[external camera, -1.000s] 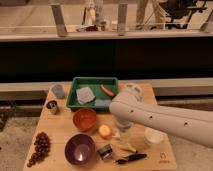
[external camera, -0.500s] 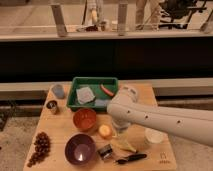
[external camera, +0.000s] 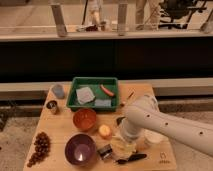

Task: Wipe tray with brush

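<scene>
The green tray (external camera: 73, 98) sits at the back middle of the wooden table, with two grey pads and a red-orange piece inside it. The brush (external camera: 131, 158), small and dark with a slim black handle, lies flat near the table's front edge, right of the purple bowl. My white arm comes in from the right and bends down. My gripper (external camera: 123, 143) hangs at its end just above and left of the brush, over a yellowish item, and stands open with nothing held. It is well in front of the tray.
An orange bowl (external camera: 85, 119) and a purple bowl (external camera: 80, 149) stand in front of the tray. Around them lie an orange ball (external camera: 104, 131), a small dark tin (external camera: 105, 151), grapes (external camera: 39, 147), a grey cup (external camera: 58, 90), a metal cup (external camera: 51, 106), a white cup (external camera: 153, 138) and a thin stick (external camera: 129, 96).
My arm has shifted a little to the right and toward the table's front, bringing the gripper lower, closer to the brush. The objects have not moved.
</scene>
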Motion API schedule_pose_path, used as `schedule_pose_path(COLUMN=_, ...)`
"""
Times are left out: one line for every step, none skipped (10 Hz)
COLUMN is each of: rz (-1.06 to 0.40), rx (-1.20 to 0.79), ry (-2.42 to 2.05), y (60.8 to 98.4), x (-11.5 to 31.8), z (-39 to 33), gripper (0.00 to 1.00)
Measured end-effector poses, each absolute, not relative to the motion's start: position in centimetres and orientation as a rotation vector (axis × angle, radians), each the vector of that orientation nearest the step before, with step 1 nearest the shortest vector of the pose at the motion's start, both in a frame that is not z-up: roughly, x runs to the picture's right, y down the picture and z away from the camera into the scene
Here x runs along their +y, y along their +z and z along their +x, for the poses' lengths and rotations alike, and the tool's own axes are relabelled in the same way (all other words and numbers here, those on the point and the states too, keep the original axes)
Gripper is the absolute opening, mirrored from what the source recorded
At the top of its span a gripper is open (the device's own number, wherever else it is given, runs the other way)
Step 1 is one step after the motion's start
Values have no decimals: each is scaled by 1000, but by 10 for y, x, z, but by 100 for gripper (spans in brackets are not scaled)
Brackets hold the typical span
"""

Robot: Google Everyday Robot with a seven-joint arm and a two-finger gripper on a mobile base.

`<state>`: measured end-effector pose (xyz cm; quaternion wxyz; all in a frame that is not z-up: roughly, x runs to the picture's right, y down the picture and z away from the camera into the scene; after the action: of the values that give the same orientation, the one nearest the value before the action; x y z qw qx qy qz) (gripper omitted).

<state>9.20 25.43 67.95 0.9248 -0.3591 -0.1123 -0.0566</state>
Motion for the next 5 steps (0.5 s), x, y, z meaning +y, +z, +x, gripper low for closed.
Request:
schedule_pose_path(rz=-750, rx=-228, ry=-113, y=679, x=264, z=94, gripper=80)
schedule_pose_path(rz=-759, rx=-231, ry=-108, y=679, x=272, z=95, gripper=80)
schedule_pose_path(rz=-771, rx=-241, ry=-105, y=682, x=281, z=95, gripper=80)
schedule_pose_path(rz=-782, rx=-259, ry=-106, y=686, x=292, z=94, gripper=80)
schedule_pose_path(rz=-786, rx=-273, ry=-107, y=688, x=297, z=94, gripper=80)
